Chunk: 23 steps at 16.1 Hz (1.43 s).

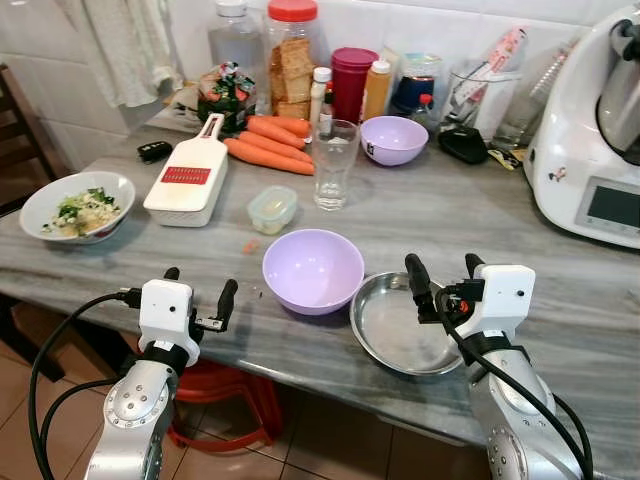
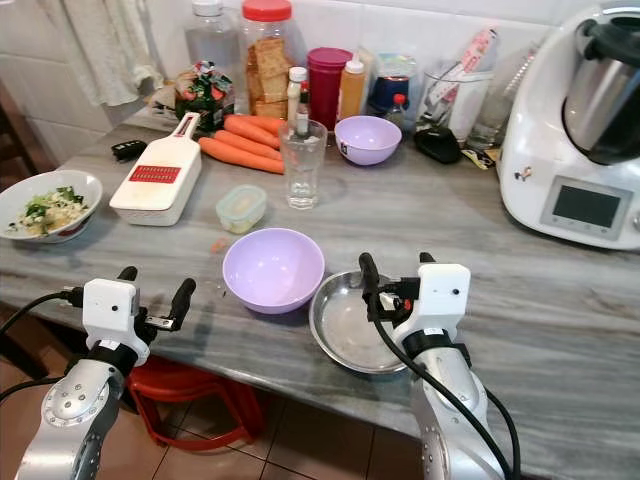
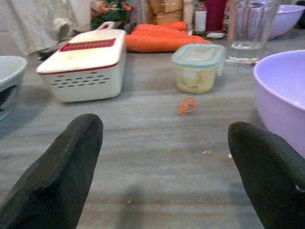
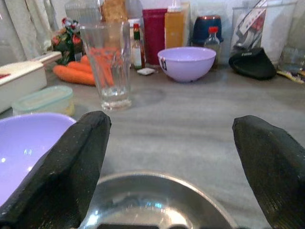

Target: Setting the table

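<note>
The steel plate (image 1: 400, 330) lies at the near edge of the grey table (image 1: 560, 290), touching the big lilac bowl (image 1: 313, 268) on its left. The right gripper (image 1: 445, 272) hovers over the plate's rim, fingers spread wide. The left gripper (image 1: 200, 287) hangs at the table edge, also spread, near the bowl. Farther back stand a glass (image 1: 335, 163), a small lidded container (image 1: 272, 209) and a white grater (image 1: 190, 180).

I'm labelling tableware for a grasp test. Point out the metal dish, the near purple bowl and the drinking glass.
metal dish (image 1: 392, 335), left eye view, bare inner bottom.
near purple bowl (image 1: 313, 268), left eye view, inside of the bowl.
drinking glass (image 2: 302, 165), right eye view, middle of its side wall.
</note>
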Tool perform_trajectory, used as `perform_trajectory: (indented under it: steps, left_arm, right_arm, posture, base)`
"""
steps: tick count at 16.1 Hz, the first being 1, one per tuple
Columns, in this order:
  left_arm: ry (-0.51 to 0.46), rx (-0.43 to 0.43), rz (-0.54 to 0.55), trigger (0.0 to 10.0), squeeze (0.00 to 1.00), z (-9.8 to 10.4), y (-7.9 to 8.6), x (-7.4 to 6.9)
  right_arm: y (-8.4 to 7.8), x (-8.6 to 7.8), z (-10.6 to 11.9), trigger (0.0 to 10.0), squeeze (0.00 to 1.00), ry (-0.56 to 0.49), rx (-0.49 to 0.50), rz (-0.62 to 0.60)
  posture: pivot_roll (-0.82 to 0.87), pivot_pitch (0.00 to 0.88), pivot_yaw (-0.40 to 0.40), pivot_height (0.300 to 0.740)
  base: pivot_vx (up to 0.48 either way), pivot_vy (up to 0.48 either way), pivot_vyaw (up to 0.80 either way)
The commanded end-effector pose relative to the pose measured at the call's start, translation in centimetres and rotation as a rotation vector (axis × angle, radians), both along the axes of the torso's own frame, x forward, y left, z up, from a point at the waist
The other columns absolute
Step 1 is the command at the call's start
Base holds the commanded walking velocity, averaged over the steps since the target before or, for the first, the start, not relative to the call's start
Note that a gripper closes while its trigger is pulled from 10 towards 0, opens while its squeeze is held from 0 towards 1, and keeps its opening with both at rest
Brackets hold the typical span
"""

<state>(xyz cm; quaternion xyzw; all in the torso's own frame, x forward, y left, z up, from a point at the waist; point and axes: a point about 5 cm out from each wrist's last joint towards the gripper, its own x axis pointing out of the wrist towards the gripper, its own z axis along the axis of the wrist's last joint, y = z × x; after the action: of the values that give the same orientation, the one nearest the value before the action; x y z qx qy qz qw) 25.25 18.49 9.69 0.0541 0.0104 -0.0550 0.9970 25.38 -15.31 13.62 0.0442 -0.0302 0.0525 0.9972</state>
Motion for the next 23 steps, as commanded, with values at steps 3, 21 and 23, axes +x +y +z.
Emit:
perform_trajectory:
  steps: [3, 21, 23]
  left_arm:
    - [-0.006, 0.016, 0.014, 10.0, 0.0, 0.53, 0.02, 0.26]
    - [0.007, 0.031, -0.001, 10.0, 0.0, 0.46, -0.18, 0.48]
    - [0.009, 0.033, -0.005, 10.0, 0.0, 0.37, -0.2, 0.38]
  right_arm:
    - [-0.9, 0.29, 0.52, 10.0, 0.0, -0.024, -0.013, -0.064]
    - [-0.64, 0.61, -0.21, 10.0, 0.0, -0.012, -0.008, -0.031]
    - [-0.75, 0.63, -0.23, 10.0, 0.0, -0.011, -0.005, -0.043]
  posture:
    - [0.01, 0.0, -0.016, 0.74]
    - [0.01, 0.0, -0.006, 0.74]
    - [0.02, 0.0, -0.007, 0.74]
  base:
    - [0.0, 0.0, 0.0]
    - [-0.161, 0.0, 0.0]
    - [-0.277, 0.0, 0.0]
